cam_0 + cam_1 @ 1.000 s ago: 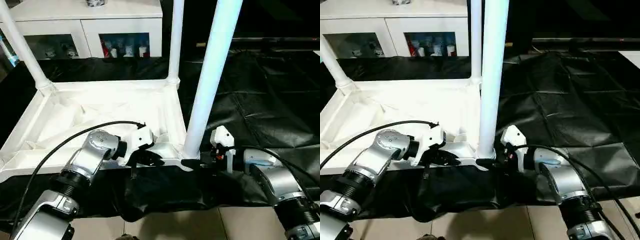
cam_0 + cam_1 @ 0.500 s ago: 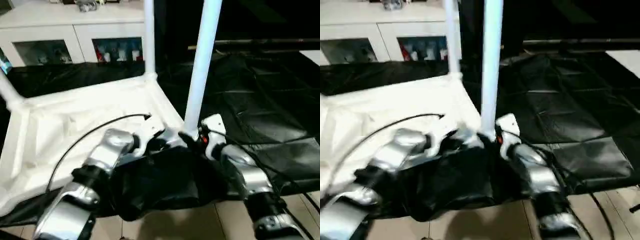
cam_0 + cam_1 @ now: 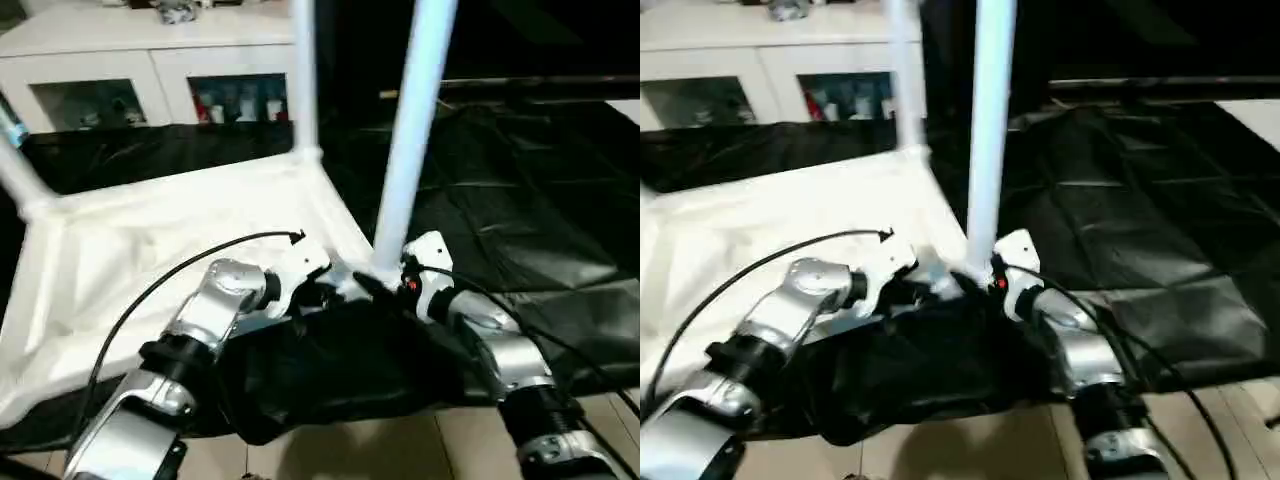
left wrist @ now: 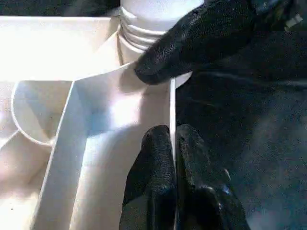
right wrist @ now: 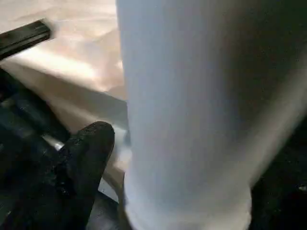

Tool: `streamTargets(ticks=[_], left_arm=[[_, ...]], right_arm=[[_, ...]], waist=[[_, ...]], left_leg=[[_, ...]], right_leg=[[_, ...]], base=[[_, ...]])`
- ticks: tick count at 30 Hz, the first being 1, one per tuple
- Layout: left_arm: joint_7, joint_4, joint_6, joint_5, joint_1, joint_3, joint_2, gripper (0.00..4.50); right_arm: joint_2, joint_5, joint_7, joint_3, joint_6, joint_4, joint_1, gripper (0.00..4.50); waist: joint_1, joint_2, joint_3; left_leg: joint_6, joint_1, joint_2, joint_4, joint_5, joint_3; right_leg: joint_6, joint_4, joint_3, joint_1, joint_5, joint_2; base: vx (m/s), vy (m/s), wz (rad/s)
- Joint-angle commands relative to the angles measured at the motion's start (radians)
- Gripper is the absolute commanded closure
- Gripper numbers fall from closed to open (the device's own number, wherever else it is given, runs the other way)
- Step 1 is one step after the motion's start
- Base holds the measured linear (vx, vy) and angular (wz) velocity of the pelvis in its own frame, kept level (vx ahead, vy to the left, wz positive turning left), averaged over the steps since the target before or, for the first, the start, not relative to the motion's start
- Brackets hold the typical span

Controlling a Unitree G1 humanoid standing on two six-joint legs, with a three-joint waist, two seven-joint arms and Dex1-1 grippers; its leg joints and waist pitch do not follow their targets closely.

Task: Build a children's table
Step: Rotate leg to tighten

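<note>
White plastic rectangular tabletop [image 3: 150,240] lies upside down on black plastic sheeting [image 3: 520,190] over a work table, ribbed underside up. Three long white tapered tube legs stand upright in corner sockets: near leg [image 3: 412,130] at the corner closest to the robot, far leg [image 3: 305,75] behind it, third leg [image 3: 18,165] at the far left corner. Left tool [image 4: 173,158] closed, pinching the thin rim wall of the tabletop just beside the near corner socket. Right tool [image 3: 385,290] sits at the base of the near leg; one black finger [image 5: 88,148] touches it, tool half open, not gripping, whether opening or closing cannot tell. White cabinets with glass fronts [image 3: 150,70] stand behind.
</note>
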Motion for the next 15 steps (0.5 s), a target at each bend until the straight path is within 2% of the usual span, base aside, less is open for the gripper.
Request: streamTargets(ticks=[1,3,4,7,10,13,14,15], left_arm=[[-0.038,-0.006,-0.023,-0.037,0.021,-0.021,-0.011,4.50],[-0.108,-0.039,-0.035,-0.047,0.044,-0.025,0.038,4.50],[-0.135,-0.050,-0.039,-0.053,0.051,-0.027,0.053,4.50],[-0.204,-0.087,-0.033,-0.073,0.068,-0.028,0.088,4.50],[-0.230,-0.100,-0.029,-0.081,0.072,-0.021,0.110,4.50],[-0.239,-0.103,-0.028,-0.083,0.071,-0.015,0.122,4.50],[-0.234,-0.098,-0.031,-0.083,0.069,-0.012,0.125,4.50],[-0.231,-0.096,-0.032,-0.082,0.069,-0.011,0.125,4.50]], right_arm=[[-0.002,0.016,0.044,0.018,-0.013,-0.024,0.003,0.59],[-0.070,0.033,0.173,0.034,-0.017,-0.063,0.019,0.59],[-0.088,0.038,0.209,0.041,-0.015,-0.073,0.025,0.59],[-0.128,0.048,0.286,0.062,-0.005,-0.100,0.037,0.59],[-0.154,0.051,0.333,0.074,0.002,-0.113,0.042,0.59],[-0.161,0.052,0.346,0.075,0.002,-0.114,0.043,0.59],[-0.159,0.057,0.350,0.073,0.007,-0.113,0.043,0.85],[-0.156,0.059,0.350,0.073,0.008,-0.111,0.042,0.85]], waist=[[0.002,-0.017,-0.061],[0.006,-0.018,-0.064],[0.006,-0.021,-0.063],[0.005,-0.020,-0.060],[0.007,-0.020,-0.059],[0.007,-0.019,-0.058],[0.004,-0.027,-0.058],[0.005,-0.024,-0.058]], left_leg=[[0.051,0.026,0.054,-0.065,-0.296,-0.023],[0.052,0.023,0.056,-0.066,-0.282,-0.027],[0.059,0.022,0.058,-0.067,-0.279,-0.025],[0.061,0.019,0.056,-0.066,-0.294,-0.023],[0.048,0.024,0.058,-0.068,-0.307,-0.024],[0.040,0.022,0.058,-0.070,-0.314,-0.025],[0.040,0.022,0.058,-0.070,-0.317,-0.024],[0.038,0.022,0.057,-0.070,-0.314,-0.026]], right_leg=[[-0.208,-0.072,0.032,0.027,-0.277,-0.052],[-0.214,-0.065,0.029,0.035,-0.249,-0.051],[-0.216,-0.064,0.029,0.035,-0.239,-0.050],[-0.221,-0.066,0.028,0.032,-0.271,-0.051],[-0.214,-0.069,0.029,0.028,-0.311,-0.051],[-0.212,-0.068,0.030,0.028,-0.317,-0.051],[-0.210,-0.069,0.029,0.028,-0.320,-0.050],[-0.210,-0.068,0.030,0.028,-0.321,-0.052]], base=[[0.000,0.000,0.00],[0.000,0.000,0.00],[0.000,0.000,0.00],[0.000,0.000,0.00],[0.000,0.000,0.00],[0.000,0.000,0.00],[0.000,0.000,0.00],[0.000,0.000,0.00]])
